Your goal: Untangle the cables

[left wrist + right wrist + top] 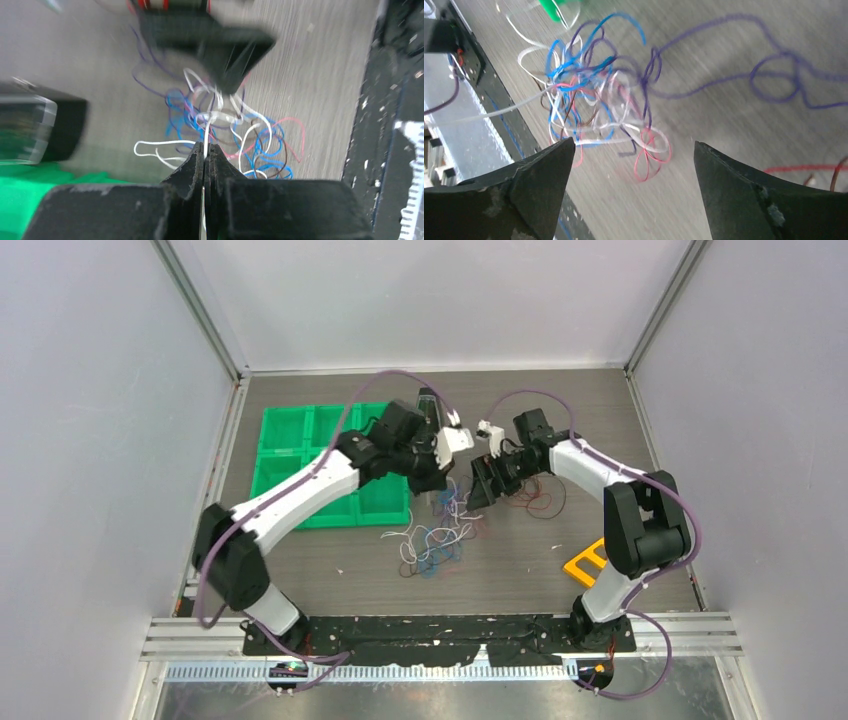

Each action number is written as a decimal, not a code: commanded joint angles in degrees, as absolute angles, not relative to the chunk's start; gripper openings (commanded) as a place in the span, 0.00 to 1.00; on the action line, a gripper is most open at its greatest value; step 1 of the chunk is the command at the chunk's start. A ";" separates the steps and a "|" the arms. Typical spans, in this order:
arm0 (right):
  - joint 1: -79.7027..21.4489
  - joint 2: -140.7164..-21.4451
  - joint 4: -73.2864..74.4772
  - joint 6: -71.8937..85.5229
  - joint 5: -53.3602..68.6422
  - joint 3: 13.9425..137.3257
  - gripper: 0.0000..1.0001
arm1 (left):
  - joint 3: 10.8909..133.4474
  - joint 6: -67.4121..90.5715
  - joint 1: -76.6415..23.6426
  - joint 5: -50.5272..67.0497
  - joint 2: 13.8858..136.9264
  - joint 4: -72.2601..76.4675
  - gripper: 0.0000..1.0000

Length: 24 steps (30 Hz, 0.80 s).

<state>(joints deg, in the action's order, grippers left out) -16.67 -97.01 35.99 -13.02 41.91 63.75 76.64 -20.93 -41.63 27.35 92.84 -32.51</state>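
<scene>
Cables [435, 540] lie in a loose heap of blue, white, red and dark loops at ctr of the top view, on the grey wood-grain table [620, 410], just below where the two tools meet. Green tray [300, 445] w/ square bins sits upper left of the heap, partly hidden by the left arm, its lower right corner near the wires. An orange frame-like piece [585, 562] lies lower right beside the right arm, well apart from the heap. A few red and brown strands [540, 502] lie separately to the right, under the right arm. Left gripper [205, 150] has its fingers pressed together on a white cable [206, 132] that runs from the tangle into the seam btwn them. Right gripper [634, 146] stands w/ fingers wide apart and nothing btwn them, over the heap. In the left wrist view the right tool's dark tip shows blurred at top ctr, just over the same knot, so the two tools crowd each other. A purple strand [774, 80] trails to the upper right of the right wrist view over bare table. Open tabletop lies right of and below the heap. The lower edge is bounded by a black taped strip [450, 625], the sides by pale walls [90, 440].
</scene>
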 commanded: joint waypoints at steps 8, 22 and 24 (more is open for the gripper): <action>-27.06 -100.05 6.54 -1.49 39.75 61.65 0.61 | 95.99 -17.95 -41.62 28.55 81.58 -39.58 0.00; -25.00 -103.76 18.14 -6.36 31.54 61.41 0.21 | 126.78 -14.67 -34.04 16.10 76.90 -34.56 0.00; -24.65 -104.20 19.71 -6.97 30.56 61.59 0.21 | 127.76 -14.63 -33.28 13.32 76.12 -31.56 0.00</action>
